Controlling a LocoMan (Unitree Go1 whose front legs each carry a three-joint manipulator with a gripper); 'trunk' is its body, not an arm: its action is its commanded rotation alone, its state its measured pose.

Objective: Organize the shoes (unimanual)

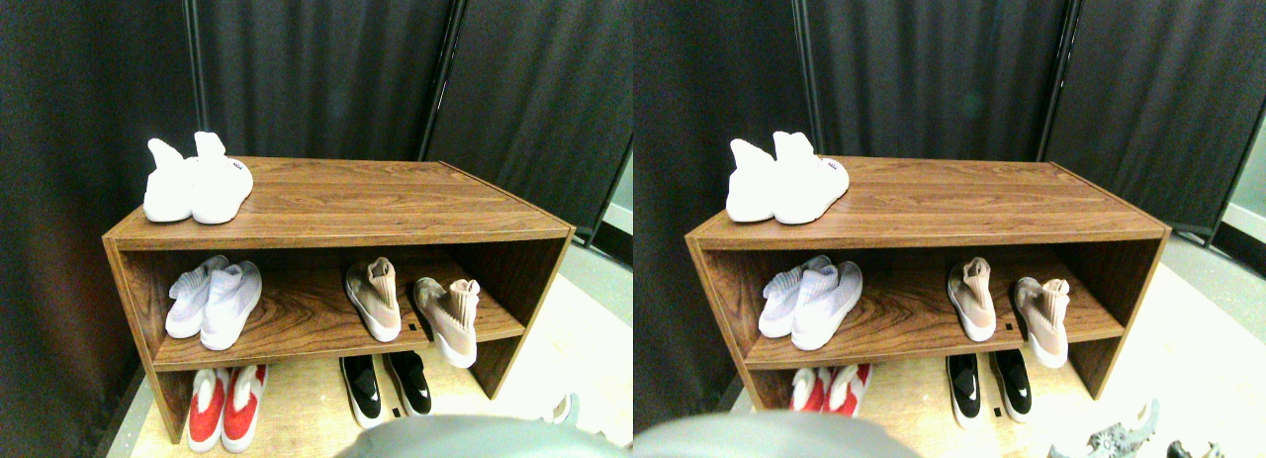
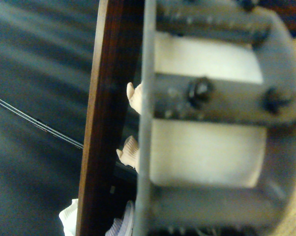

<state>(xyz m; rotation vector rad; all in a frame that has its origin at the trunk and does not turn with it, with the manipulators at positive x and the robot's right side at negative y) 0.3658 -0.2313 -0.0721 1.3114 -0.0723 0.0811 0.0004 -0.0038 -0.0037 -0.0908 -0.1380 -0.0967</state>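
The tan shoes stand on the right of the rack's middle shelf [image 1: 307, 324]. The left tan shoe [image 1: 373, 298] sits square. The right tan shoe [image 1: 450, 320] is angled, its toe over the shelf's front edge. The black shoes [image 1: 386, 384] with white marks lie side by side on the floor below them. Only a grey tip of my right gripper [image 1: 562, 409] shows, low on the floor right of the rack and apart from every shoe. In the wrist view the gripper's blurred frame [image 2: 207, 132] fills the picture's right half, and two tan collars [image 2: 132, 96] peek past the rack's board [image 2: 96, 123].
A white pair [image 1: 195, 184] stands on the left of the wooden rack's top [image 1: 376, 201]. A pale lilac pair [image 1: 216, 298] is on the middle shelf's left, and a red-and-white pair [image 1: 227, 407] on the floor below. Black curtains hang behind. Pale floor lies right of the rack.
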